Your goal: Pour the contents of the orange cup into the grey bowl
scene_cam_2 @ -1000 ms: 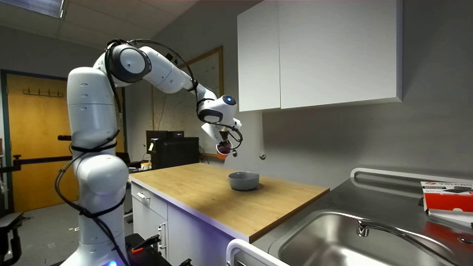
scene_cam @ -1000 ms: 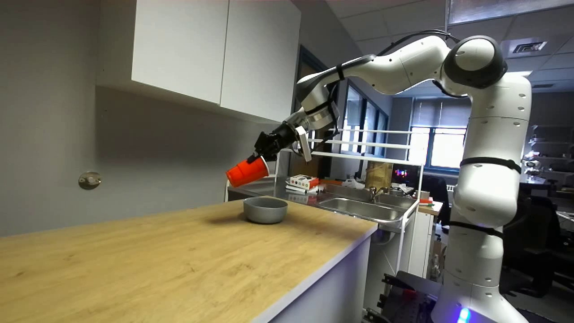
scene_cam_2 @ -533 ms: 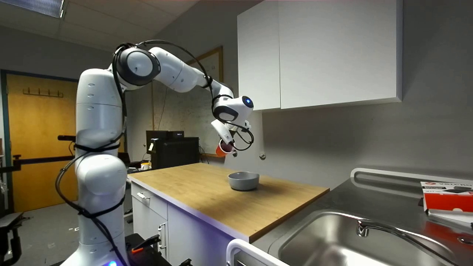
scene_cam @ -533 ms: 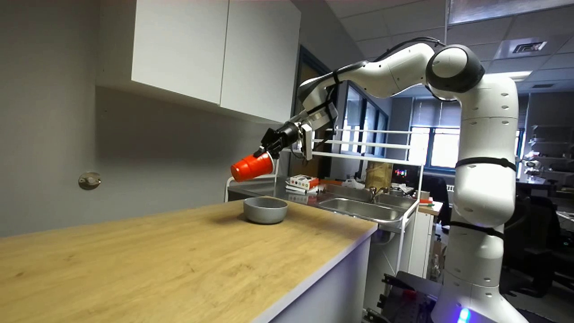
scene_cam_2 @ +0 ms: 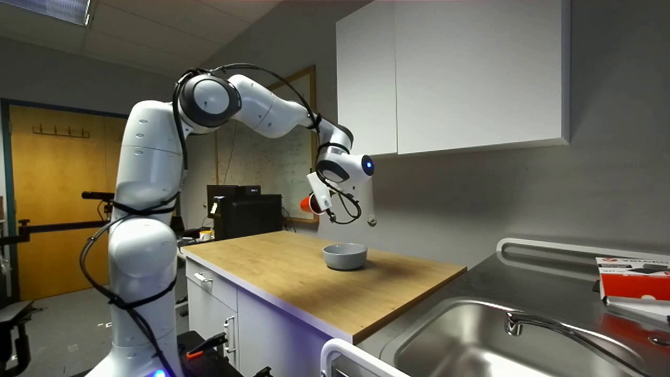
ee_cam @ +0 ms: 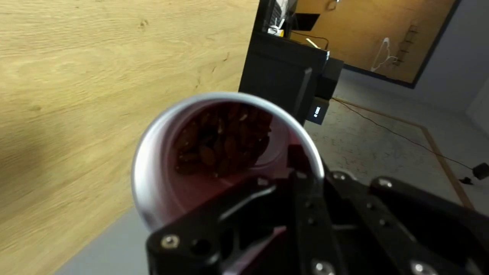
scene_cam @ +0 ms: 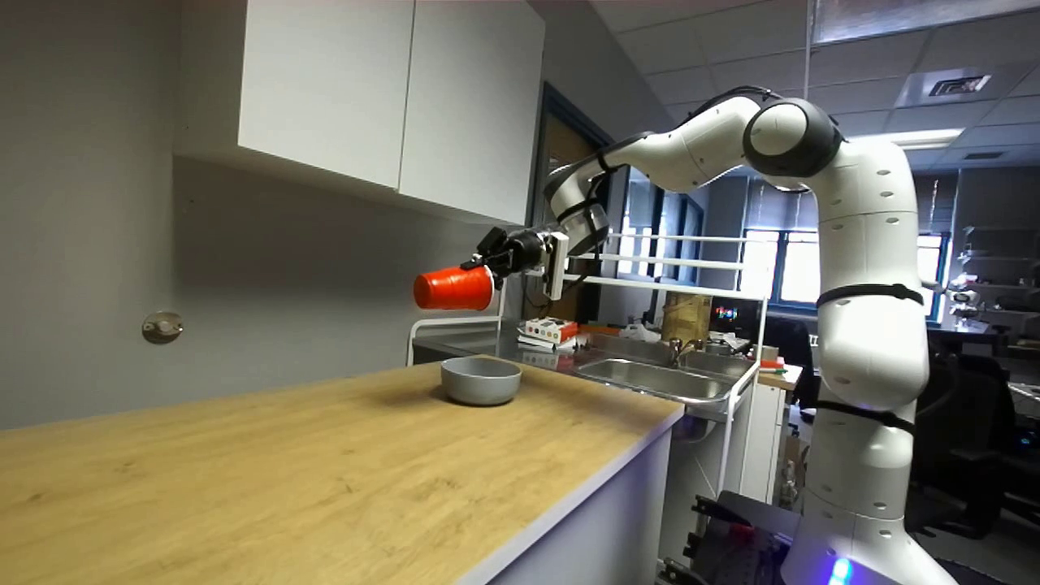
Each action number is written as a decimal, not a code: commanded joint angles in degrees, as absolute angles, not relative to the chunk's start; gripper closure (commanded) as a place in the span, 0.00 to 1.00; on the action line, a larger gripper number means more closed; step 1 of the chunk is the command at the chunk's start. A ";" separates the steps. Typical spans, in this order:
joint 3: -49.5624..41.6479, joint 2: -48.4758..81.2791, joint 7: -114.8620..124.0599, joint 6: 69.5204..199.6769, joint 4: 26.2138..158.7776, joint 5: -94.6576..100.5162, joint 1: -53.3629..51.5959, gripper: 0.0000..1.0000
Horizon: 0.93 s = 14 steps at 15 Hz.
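The orange cup (scene_cam: 452, 289) lies almost level in the air, its mouth toward the arm; in an exterior view its mouth faces right (scene_cam_2: 306, 204). My gripper (scene_cam: 481, 262) is shut on the cup's wall at the rim. In the wrist view the gripper (ee_cam: 305, 172) has one finger inside the cup and the rim (ee_cam: 142, 172) between the fingers. Brown, almond-like pieces (ee_cam: 217, 147) lie deep in the cup. The grey bowl (scene_cam: 481, 386) stands upright on the wooden counter, lower than the cup; it also shows in an exterior view (scene_cam_2: 344, 258). The bowl is out of the wrist view.
The wooden counter (scene_cam: 325, 455) runs along the grey wall. White cupboards (scene_cam: 390, 97) hang above it. A metal sink (scene_cam_2: 460, 340) with a tap (scene_cam_2: 555, 324) and a white rack frame (scene_cam: 699, 288) stand beside the counter. A red-white box (scene_cam_2: 633, 283) lies past the sink.
The cup has turned from base-down tilt to nearly level and has risen slightly. The arm's elbow has come down and forward, and the wrist has turned. The bowl has not moved.
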<state>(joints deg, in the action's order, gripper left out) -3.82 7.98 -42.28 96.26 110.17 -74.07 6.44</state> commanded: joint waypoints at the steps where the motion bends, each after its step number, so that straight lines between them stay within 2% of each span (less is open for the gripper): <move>1: -4.58 11.84 -42.53 89.58 106.02 -77.92 7.67 0.99; 14: -5.64 18.44 -39.69 73.79 100.37 -86.73 10.34 0.99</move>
